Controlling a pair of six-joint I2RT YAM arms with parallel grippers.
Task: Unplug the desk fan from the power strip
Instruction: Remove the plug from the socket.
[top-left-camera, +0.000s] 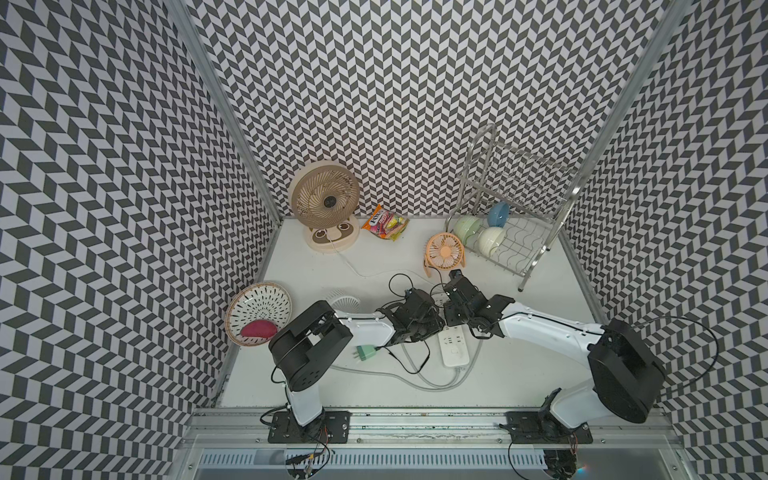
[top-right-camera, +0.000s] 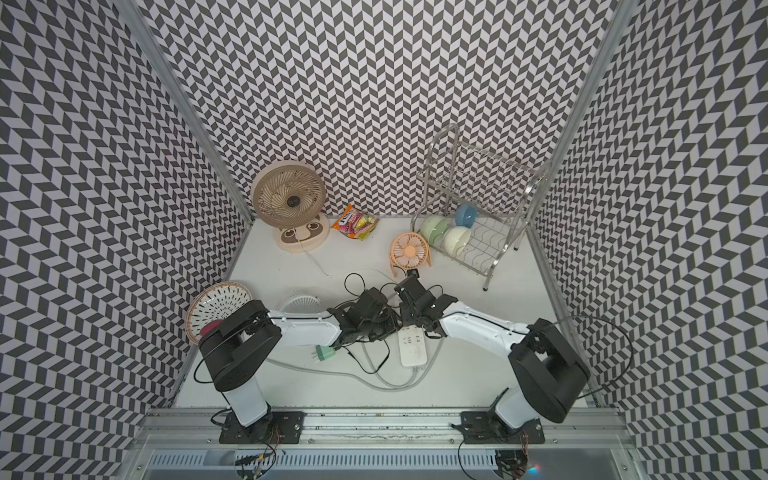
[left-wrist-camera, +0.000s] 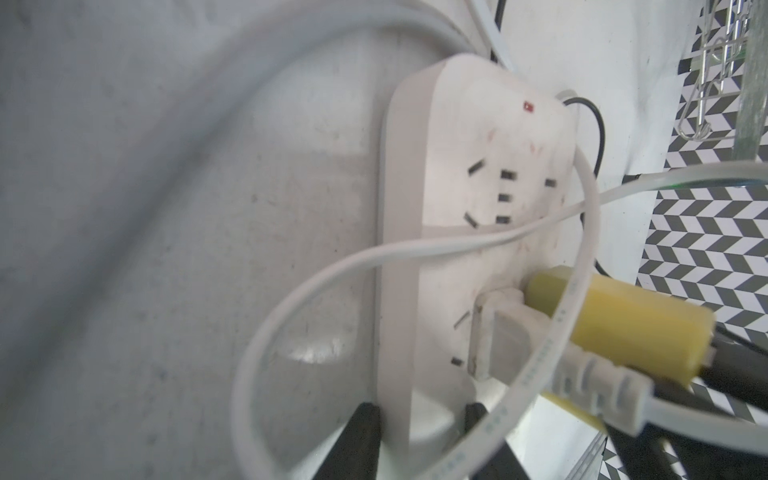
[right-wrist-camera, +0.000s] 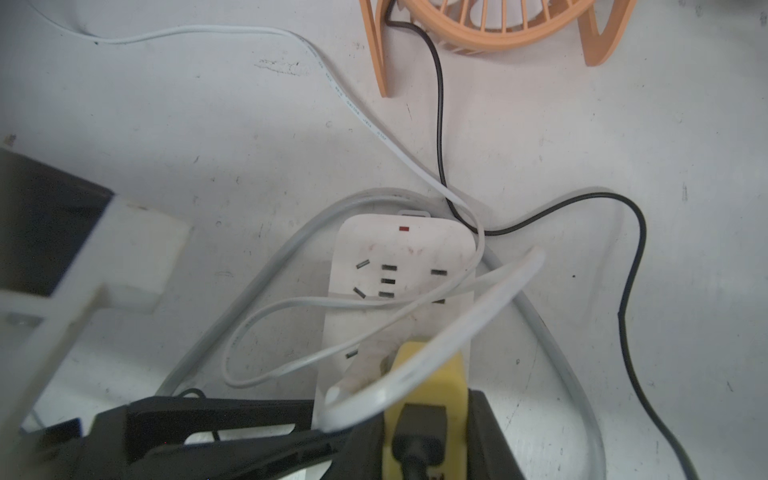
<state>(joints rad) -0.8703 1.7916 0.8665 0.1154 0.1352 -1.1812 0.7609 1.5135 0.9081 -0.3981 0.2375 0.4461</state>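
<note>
- Left tool (left-wrist-camera: 419, 419) fills my near view, its black fingers (left-wrist-camera: 365, 440) open around the power strip (left-wrist-camera: 457, 145) at the end away from its red light (left-wrist-camera: 528, 107), flat on the table (left-wrist-camera: 166, 249).
- Strip's long axis runs from that end toward the light, sockets up.
- Just beside that end stands the yellow plug (left-wrist-camera: 615, 328), next to a white plug (left-wrist-camera: 498, 332).
- Right tool (right-wrist-camera: 424, 415) looks clamped on the yellow plug; I judge the pull goes straight off the strip's face.
</note>
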